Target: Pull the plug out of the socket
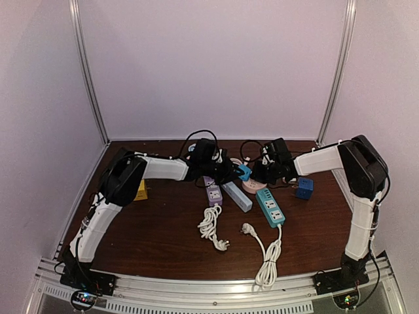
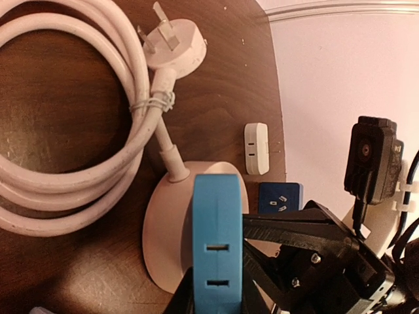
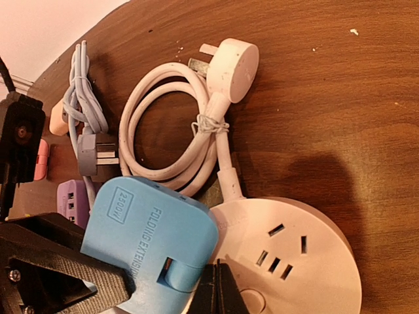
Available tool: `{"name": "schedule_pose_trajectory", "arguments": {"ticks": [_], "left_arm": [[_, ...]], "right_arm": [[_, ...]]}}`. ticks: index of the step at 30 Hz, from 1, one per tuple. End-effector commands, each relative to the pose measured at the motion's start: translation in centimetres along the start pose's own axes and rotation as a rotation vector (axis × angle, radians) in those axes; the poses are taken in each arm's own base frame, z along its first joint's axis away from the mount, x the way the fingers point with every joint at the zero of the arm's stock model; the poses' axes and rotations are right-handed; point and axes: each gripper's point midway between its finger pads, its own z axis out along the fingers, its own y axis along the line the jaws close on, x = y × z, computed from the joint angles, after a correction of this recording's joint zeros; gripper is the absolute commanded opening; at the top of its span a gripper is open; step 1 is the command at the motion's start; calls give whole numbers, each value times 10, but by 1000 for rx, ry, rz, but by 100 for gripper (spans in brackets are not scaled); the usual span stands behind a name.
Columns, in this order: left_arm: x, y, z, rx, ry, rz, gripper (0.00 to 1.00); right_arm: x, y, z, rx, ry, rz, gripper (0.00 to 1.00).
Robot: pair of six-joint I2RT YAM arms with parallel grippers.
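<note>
Left fingers and right fingers met over the round socket at the back of the counter. Seen from the left wrist, the left fingers clamped the blue plug, which was off the round socket. Seen from the right wrist, the right fingers were shut and empty, tips against the round socket just beside the blue plug

Round socket: blue plug held above its left edge, left gripper and right gripper crowding its two sides, coiled white cord at the far side, teal strip and grey strip just nearer; open table well beyond those.
</note>
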Motion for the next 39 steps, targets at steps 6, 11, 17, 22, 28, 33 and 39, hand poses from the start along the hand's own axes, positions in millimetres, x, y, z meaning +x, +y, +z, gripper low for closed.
{"name": "schedule_pose_trajectory", "arguments": {"ticks": [6, 11, 17, 22, 28, 33, 39], "left_arm": [[-24, -102, -27, 291, -57, -26, 0], [-25, -102, -29, 264, -61, 12, 0], [-24, -99, -31, 183, -64, 156, 0], [-21, -98, -32, 127, -58, 255, 0], [-17, -105, -33, 98, -63, 338, 0], [-18, -106, -34, 103, -66, 338, 0], [-23, -113, -38, 207, -80, 200, 0]], "right_arm": [[74, -60, 12, 208, 221, 16, 0], [75, -59, 14, 199, 228, 22, 0], [76, -56, 17, 170, 239, 42, 0], [74, -52, 19, 151, 243, 51, 0], [72, -52, 22, 142, 249, 63, 0], [72, -52, 22, 137, 251, 72, 0], [74, -55, 22, 140, 251, 79, 0]]}}
